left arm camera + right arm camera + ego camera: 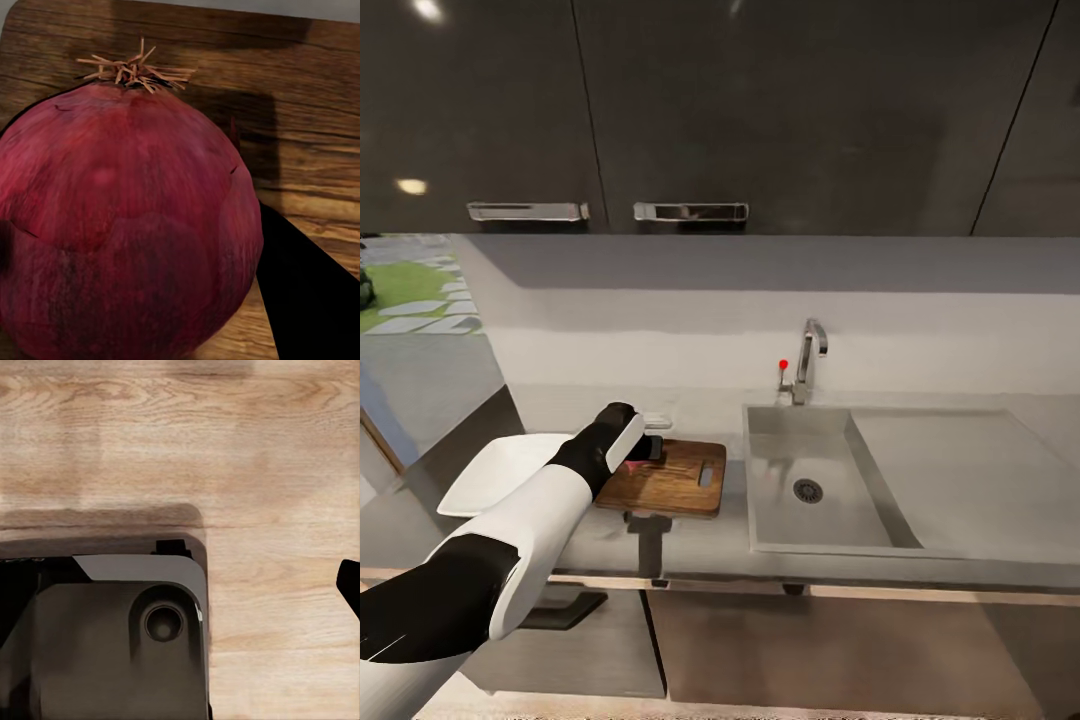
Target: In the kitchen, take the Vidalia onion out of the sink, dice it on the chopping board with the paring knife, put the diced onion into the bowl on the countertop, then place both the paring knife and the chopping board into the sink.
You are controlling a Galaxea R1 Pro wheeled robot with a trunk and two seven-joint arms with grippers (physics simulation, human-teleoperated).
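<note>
Head view first: the left arm reaches out over the grey worktop (690, 545) and its claw (645, 447) sits above the back-left part of the chopping board (675, 480), which lies just beside the sink (830, 480), on the side away from the drainboard. A bit of dark red shows at the claw's tip, on the board. The white bowl (495, 475) rests on the worktop on the far side of the board from the sink, partly hidden by the arm. The basin of the sink holds only its round drain (807, 490), and the chrome tap (810, 360) with its red knob (783, 364) stands behind it.

From the left wrist, a big dark red onion (127, 225) sits on the wooden board (315, 150), its dry root tuft pointing up and away. One dark finger (307, 300) of the claw lies close along the onion's side; whether the claw is clamped on it I cannot tell.

From the right wrist, pale wooden floor (225, 450) lies below, with a dark grey part of the robot (112, 637) over it and a black fingertip (351, 585) at the edge; I cannot tell how that claw stands.
</note>
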